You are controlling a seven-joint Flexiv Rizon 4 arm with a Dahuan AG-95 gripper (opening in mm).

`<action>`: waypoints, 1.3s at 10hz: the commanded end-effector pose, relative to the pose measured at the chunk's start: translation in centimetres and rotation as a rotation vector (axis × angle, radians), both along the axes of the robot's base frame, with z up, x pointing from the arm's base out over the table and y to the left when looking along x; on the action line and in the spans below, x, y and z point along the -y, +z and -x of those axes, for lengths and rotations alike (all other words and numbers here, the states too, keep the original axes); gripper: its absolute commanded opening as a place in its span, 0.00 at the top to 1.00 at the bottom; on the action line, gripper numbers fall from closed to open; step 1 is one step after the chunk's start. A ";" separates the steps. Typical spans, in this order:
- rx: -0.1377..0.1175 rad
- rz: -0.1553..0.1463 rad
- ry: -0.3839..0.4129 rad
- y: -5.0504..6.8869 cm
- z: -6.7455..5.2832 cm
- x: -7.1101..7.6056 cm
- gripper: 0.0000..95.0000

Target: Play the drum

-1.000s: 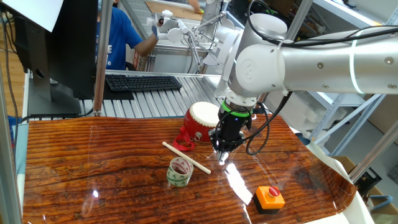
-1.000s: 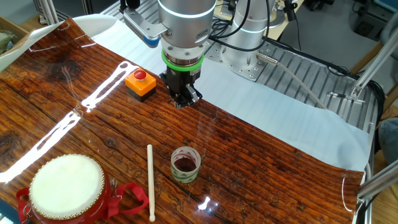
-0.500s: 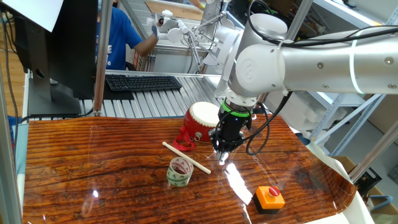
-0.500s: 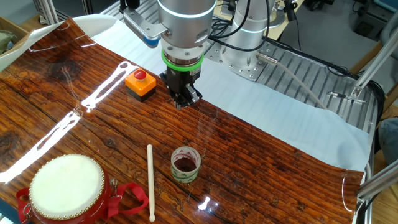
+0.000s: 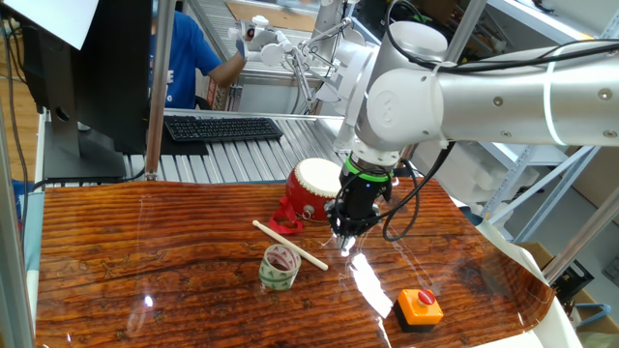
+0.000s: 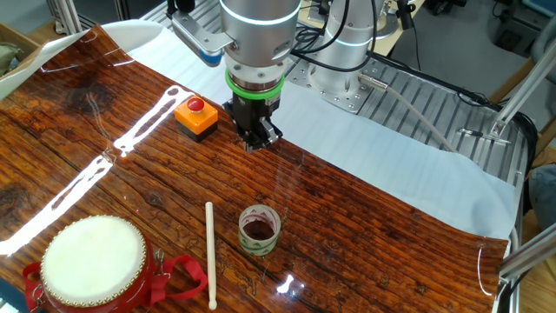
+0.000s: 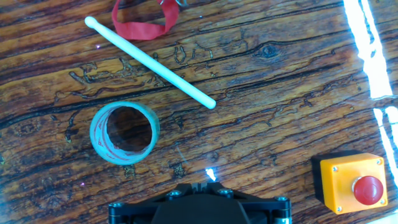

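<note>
Nothing shifted since a second ago: same pose for the arm, same places for everything on the table [image 6: 373, 209]. Hangs above bare wood with the tool [image 5: 345, 235] pointing straight down, clear of the surface and touching nothing. Fingers appear pressed together and empty, though the dark tips are small in both fixed views and cut off at the bottom edge of the hand view, so only probably closed. Sits near the far edge of the table in one fixed view, the drum [image 5: 312, 189], red barrel with cream skin head, just behind and to the left of the tool, apart from it; in the other fixed view it fills the lower left corner [image 6: 91, 263]. Lies loose on the wood between drum and tape roll [image 6: 259, 229], a pale drumstick [image 6: 209, 254], ungripped. Stands apart on the opposite side of the tool, an orange push button [image 6: 195, 116] on its base.
</note>
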State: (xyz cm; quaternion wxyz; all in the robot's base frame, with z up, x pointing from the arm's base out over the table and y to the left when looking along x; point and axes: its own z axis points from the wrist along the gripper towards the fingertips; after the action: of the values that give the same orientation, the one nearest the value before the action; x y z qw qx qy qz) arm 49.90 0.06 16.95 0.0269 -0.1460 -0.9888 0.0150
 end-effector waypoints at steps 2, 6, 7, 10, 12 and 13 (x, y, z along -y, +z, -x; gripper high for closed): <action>0.020 0.006 -0.007 -0.4 -0.2 0.0 1.00; 0.044 0.005 0.024 -1.8 -1.3 -0.2 1.00; 0.045 0.003 0.034 -2.3 -1.8 -0.3 1.00; 0.040 0.005 0.109 -3.3 -4.6 -0.2 1.00; 0.038 0.011 0.167 -4.0 -6.0 0.3 1.00; 0.038 0.010 0.212 -4.6 -7.3 1.0 1.00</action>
State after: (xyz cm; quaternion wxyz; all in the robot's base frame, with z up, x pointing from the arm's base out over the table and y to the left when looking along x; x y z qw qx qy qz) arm 56.55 -0.69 12.58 0.0051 -0.0546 -0.9983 0.0196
